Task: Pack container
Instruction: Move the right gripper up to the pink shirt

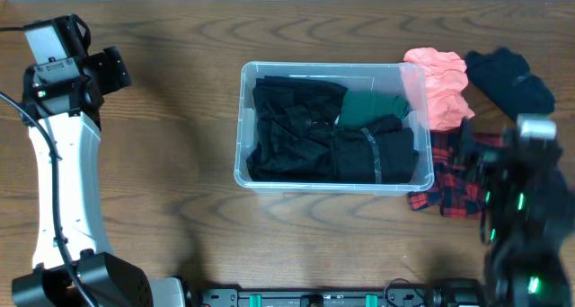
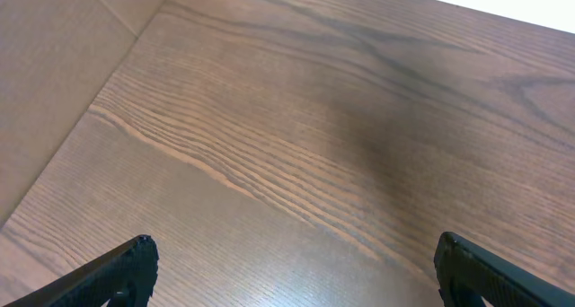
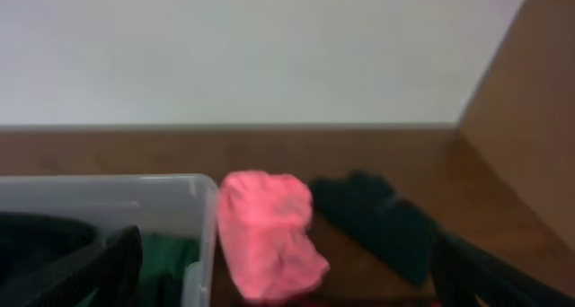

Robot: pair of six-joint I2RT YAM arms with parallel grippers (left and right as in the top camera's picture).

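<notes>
Left tool: the left tool [image 2: 296, 273] has its two black fingers [image 2: 126, 267] spread as wide as they go, and it holds nothing.
Left tool place: far left of the scene, above bare wood of the brown wooden desk [image 1: 171, 118], well apart from everything else.
Right tool: the right tool [image 3: 292, 285] is likewise spread wide and empty, with its black fingers [image 3: 99, 271] at the lower corners of its wrist view.
Right tool place: near right, blurred in the overhead view, by the red-and-black plaid cloth [image 1: 449, 188]. It faces the container's far right corner.
Container: the clear plastic rectangular container [image 1: 241, 127] stands in the middle of the desk, its long side running left to right and its top open.
Inside: black garments [image 1: 296, 136] fill most of it, and a dark green garment [image 1: 370, 108] lies at the far right.
Beside it: a coral-pink crumpled cloth [image 1: 440, 87] lies against its far right corner, and a black cloth [image 1: 510, 83] lies just right of that. The plaid cloth lies by the near right corner.
</notes>
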